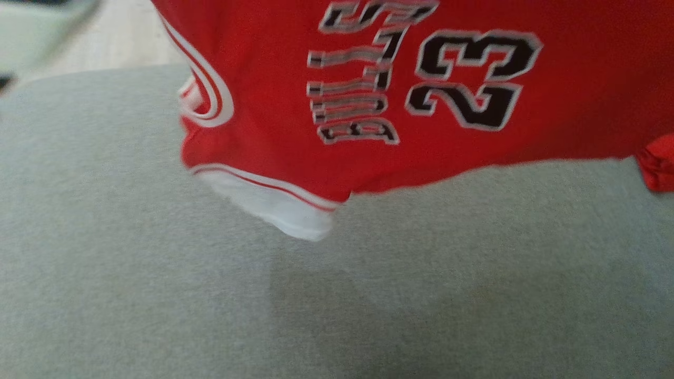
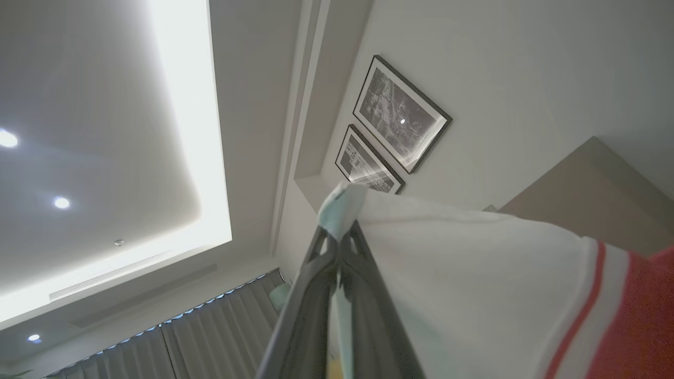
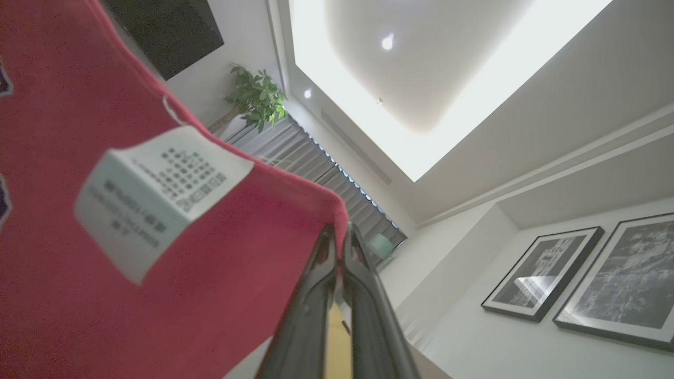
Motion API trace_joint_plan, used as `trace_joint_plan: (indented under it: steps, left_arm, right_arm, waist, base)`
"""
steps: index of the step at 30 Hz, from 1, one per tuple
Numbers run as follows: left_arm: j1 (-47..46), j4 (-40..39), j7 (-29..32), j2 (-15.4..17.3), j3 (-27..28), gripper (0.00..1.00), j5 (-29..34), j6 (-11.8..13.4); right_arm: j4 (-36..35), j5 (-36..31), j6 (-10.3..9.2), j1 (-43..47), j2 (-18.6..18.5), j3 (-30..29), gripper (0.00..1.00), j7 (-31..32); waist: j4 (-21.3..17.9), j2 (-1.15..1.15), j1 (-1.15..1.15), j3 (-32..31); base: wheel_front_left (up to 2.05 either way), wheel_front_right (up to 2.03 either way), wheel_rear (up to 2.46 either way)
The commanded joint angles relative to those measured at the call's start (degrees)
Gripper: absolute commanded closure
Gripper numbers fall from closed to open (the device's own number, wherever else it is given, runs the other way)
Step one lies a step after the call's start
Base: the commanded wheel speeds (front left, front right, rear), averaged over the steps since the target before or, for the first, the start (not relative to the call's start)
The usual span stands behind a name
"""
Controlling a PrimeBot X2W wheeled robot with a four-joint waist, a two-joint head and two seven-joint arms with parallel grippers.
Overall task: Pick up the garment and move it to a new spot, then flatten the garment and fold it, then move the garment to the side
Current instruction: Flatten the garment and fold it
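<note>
Grey cloth surface spreads across the whole lower part of the head view, with pale wooden floor showing beyond its far left corner. Over the far part of that surface hangs the garment, a red jersey stretched wide and turned sideways, so its striped lettering and the black number 23 run on end. A white trim with a thin red stripe forms its lowest corner, toward the middle of the surface. Whether that corner touches the cloth below cannot be told, as the picture is blurred.

In the left wrist view, the left gripper points up toward the ceiling, its two dark fingers pressed together on a bunched white part of the jersey. From there the fabric falls away to the right into white and red stripes, then plain red.

The right gripper also points upward in its own view, with its fingers clamped on a peak of the red edge. A white care label juts from the fabric just left of the fingers.

Around them the left wrist view shows two framed pictures on a pale wall and grey curtains. Beyond the jersey, the right wrist view shows a leafy plant and a dark screen.
</note>
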Motion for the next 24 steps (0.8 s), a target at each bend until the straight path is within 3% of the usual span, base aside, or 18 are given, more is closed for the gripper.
trace_joint_plan:
  steps: [1, 7, 10, 15, 20, 24]
  left_arm:
    - [-3.67, -0.44, 0.4, 1.64, 3.68, 1.0, -0.98, -0.33]
    - [-10.52, 7.55, 3.64, -0.3, 3.39, 1.0, -3.54, -4.59]
    - [-14.71, 15.35, 5.59, -2.21, 0.7, 1.0, -2.01, -6.74]
    - [-21.49, 25.38, 4.1, -6.05, -1.81, 1.0, 1.55, -7.76]
    - [-28.8, 32.62, 0.57, -9.47, -0.89, 1.0, 5.48, -5.57]
    - [-30.61, 33.33, -0.2, -11.56, 0.84, 1.0, 6.79, -5.65]
  right_arm:
    - [-0.07, 1.01, 0.39, -2.01, -3.49, 0.02, 1.0, -0.11]
    - [7.78, 4.57, 0.39, -14.24, -5.73, 9.52, 1.0, -0.11]
    - [14.61, 5.13, 0.39, -24.78, -3.11, 19.81, 1.0, -0.03]
    - [24.8, 4.34, 0.39, -40.03, 1.7, 29.5, 1.0, -0.05]
    - [31.64, 1.27, 0.39, -52.0, 6.56, 29.7, 1.0, -0.09]
    - [32.01, -1.09, 0.39, -54.27, 7.57, 27.76, 1.0, -0.09]
  waist:
    - [1.49, 0.0, 0.01, -1.08]
    - [2.18, 0.0, 0.01, 1.88]
    - [1.93, 0.0, 0.01, 7.1]
    - [1.63, 0.0, 0.01, 15.15]
    - [1.5, 0.0, 0.01, 20.21]
    - [1.95, 0.0, 0.01, 21.58]
  base:
    - [0.0, 0.0, 0.0]
    - [0.0, 0.0, 0.0]
    - [0.0, 0.0, 0.0]
    - [0.0, 0.0, 0.0]
    - [0.0, 0.0, 0.0]
    - [0.0, 0.0, 0.0]
